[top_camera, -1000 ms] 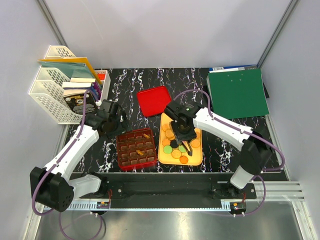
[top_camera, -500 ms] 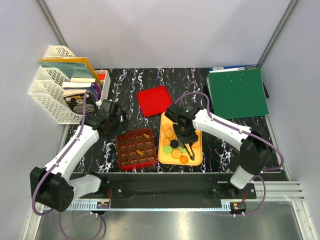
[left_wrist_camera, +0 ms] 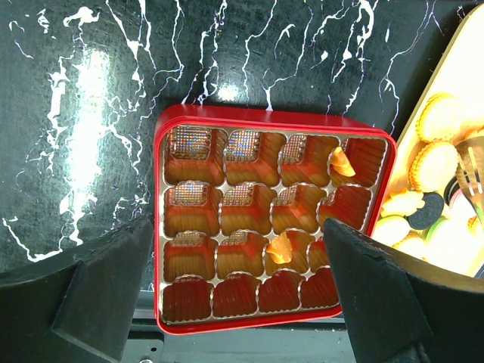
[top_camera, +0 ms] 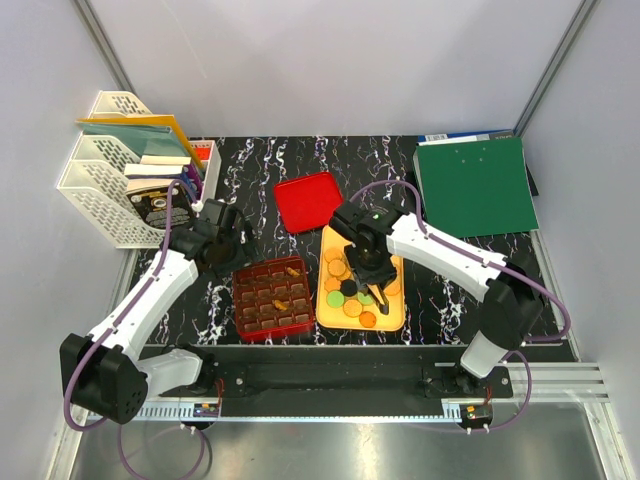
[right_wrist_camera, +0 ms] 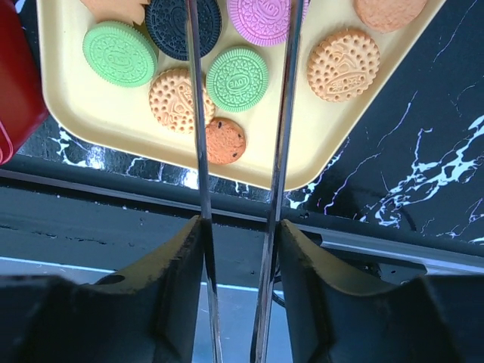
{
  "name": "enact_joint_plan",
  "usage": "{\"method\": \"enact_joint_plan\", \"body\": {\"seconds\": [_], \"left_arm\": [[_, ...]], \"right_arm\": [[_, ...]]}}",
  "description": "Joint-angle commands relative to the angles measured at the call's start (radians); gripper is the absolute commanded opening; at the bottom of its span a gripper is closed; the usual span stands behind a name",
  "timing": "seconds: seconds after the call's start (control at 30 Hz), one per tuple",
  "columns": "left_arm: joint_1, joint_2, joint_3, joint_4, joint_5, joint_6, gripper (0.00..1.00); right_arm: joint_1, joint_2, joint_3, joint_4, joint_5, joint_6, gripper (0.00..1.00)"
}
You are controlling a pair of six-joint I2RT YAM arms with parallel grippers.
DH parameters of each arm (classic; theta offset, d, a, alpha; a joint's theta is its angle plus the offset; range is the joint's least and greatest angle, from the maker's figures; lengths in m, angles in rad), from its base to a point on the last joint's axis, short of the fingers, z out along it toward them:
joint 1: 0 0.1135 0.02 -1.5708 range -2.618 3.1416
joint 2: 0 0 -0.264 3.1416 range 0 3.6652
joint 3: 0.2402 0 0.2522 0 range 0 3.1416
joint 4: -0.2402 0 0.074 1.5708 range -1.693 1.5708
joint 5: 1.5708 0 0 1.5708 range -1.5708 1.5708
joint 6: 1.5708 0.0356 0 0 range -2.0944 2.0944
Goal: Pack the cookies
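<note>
Several cookies (top_camera: 350, 290), orange, green, pink and black, lie on the yellow tray (top_camera: 396, 320). My right gripper (top_camera: 365, 262) hovers over them, shut on metal tongs (right_wrist_camera: 198, 113). The tong blades stand apart on either side of a green cookie (right_wrist_camera: 237, 79) on the tray (right_wrist_camera: 106, 106). The right gripper (right_wrist_camera: 240, 227) itself sits over the tray's middle. The red grid box (top_camera: 272, 298) lies left of the tray. My left gripper (top_camera: 215, 245) is open and empty above the box (left_wrist_camera: 272, 117). Two orange cookies (left_wrist_camera: 340, 161) (left_wrist_camera: 280, 248) lie in its cells.
A red lid (top_camera: 308, 200) lies behind the tray. A green folder (top_camera: 475, 185) is at the back right. A white file rack (top_camera: 110, 165) with papers stands at the back left. The black front rail (right_wrist_camera: 113, 219) runs just below the tray.
My right gripper with the tongs has shifted slightly over the tray. The left arm has not moved.
</note>
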Motion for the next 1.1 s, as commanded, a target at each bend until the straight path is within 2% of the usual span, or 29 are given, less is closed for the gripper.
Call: {"method": "enact_joint_plan", "body": {"seconds": [0.0,0.2,0.53,0.8,0.83,0.87,0.9,0.97,1.07], "left_arm": [[0.005,-0.014,-0.004,0.032,0.023,0.005,0.99],[0.005,-0.016,-0.008,0.036,0.022,0.002,0.99],[0.007,-0.026,0.006,0.039,0.012,0.000,0.99],[0.010,-0.026,0.007,0.039,0.009,-0.001,0.99],[0.011,-0.026,0.004,0.038,0.009,-0.001,0.99],[0.011,-0.025,0.006,0.038,0.009,-0.001,0.99],[0.010,-0.023,0.006,0.038,0.011,-0.001,0.99],[0.011,-0.023,0.006,0.039,0.011,-0.003,0.99],[0.010,-0.020,0.003,0.039,0.011,-0.003,0.99]], "right_arm": [[0.005,-0.002,0.046,-0.042,-0.024,-0.022,0.46],[0.005,-0.009,0.071,-0.051,0.004,-0.018,0.42],[0.005,-0.008,0.310,-0.156,0.096,-0.024,0.37],[0.005,-0.016,0.287,-0.131,0.079,-0.024,0.31],[0.005,-0.016,0.287,-0.134,0.077,-0.022,0.33],[0.005,-0.014,0.286,-0.137,0.090,-0.021,0.44],[0.005,-0.014,0.280,-0.138,0.094,-0.019,0.49],[0.005,-0.022,0.252,-0.137,0.102,-0.018,0.56],[0.002,-0.026,0.203,-0.115,0.102,-0.021,0.58]]}}
